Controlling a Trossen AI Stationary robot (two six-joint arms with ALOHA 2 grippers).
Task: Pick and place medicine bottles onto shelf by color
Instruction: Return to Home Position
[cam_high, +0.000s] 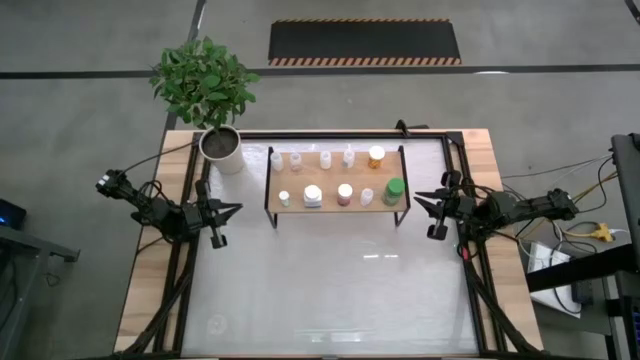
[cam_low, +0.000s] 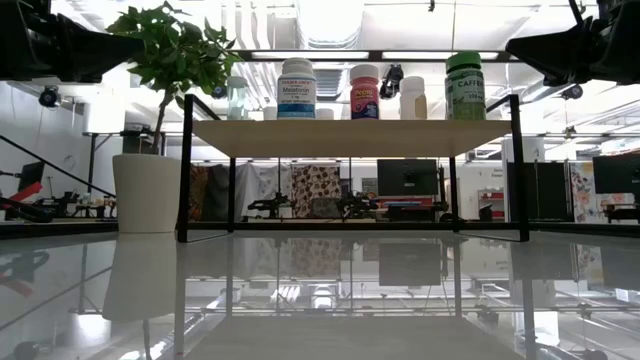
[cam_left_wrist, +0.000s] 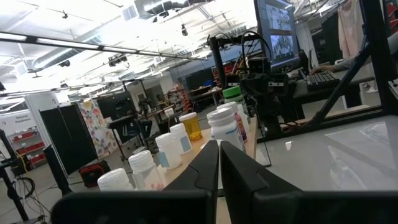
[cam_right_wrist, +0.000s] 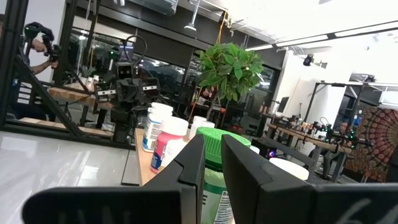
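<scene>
The shelf (cam_high: 330, 207), a light-wood board on a black frame, stands at the table's far middle. Several small medicine bottles stand on it in two rows. The front row runs from a white one (cam_high: 313, 195) through a pinkish one (cam_high: 345, 193) to a green-capped one (cam_high: 394, 190) at the right end. An orange one (cam_high: 376, 156) stands in the back row. My left gripper (cam_high: 238, 209) hovers left of the shelf, shut and empty. My right gripper (cam_high: 420, 201) hovers just right of the shelf, slightly open, with the green-capped bottle (cam_right_wrist: 214, 140) beyond its fingers and apart from them.
A potted plant (cam_high: 221, 148) stands at the shelf's far left corner, close to my left arm. The glossy white tabletop (cam_high: 330, 290) spreads out on the near side of the shelf. Black frame rails (cam_high: 470, 290) run along both table sides.
</scene>
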